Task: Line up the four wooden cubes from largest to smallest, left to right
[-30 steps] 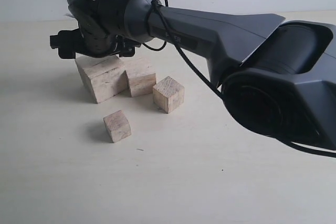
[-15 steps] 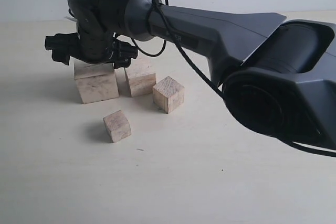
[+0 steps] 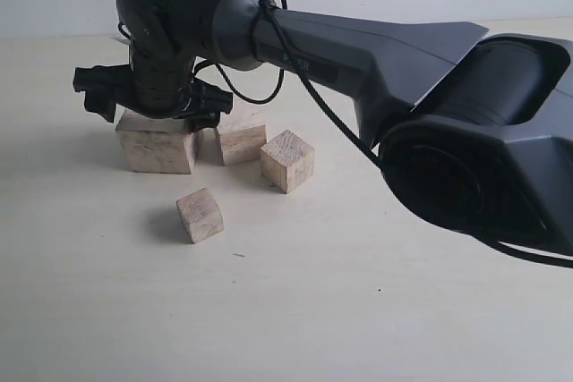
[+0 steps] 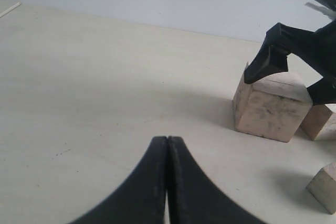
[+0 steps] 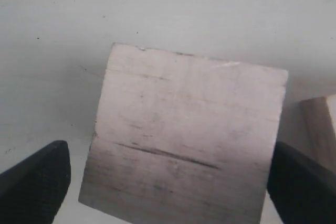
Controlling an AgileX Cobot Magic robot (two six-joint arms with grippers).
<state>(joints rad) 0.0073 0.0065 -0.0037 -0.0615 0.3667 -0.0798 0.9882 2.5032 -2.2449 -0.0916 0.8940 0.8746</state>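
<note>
In the right wrist view the right pincer (image 5: pixel 168 182) stands apart, one finger (image 5: pixel 37 179) in each lower corner of the frame. The biggest cube (image 5: pixel 184 140) sits between them on the table (image 5: pixel 157 9), slit line up. Nothing is clamped, so the danger lies in the leaving: if the pincer rises crooked, a finger may catch an edge and twist the cube out of square. The second cube (image 5: pixel 321 129) peeks in at the right edge, close to that finger.

In the left wrist view the left pincer (image 4: pixel 167 177) is pressed together at bottom centre, over bare table and well apart from the cubes at the right of the frame. There the other pincer straddles the biggest cube's top, one finger hanging just above the second cube, so a sideways drift would likely knock it.

In the exterior view the biggest cube lies in the upper left, with the second just to its right. The third cube (image 3: pixel 288 160) is further right and lower in the frame. The smallest cube (image 3: pixel 200 215) sits alone below them, out of the row. Fetching it could sweep the right arm (image 3: pixel 376 51) across the others.

A second back the biggest cube stood cornerwise against the second cube — now it lies squarer and farther left with a gap between them, and the pincer sits lower and more to the left
</note>
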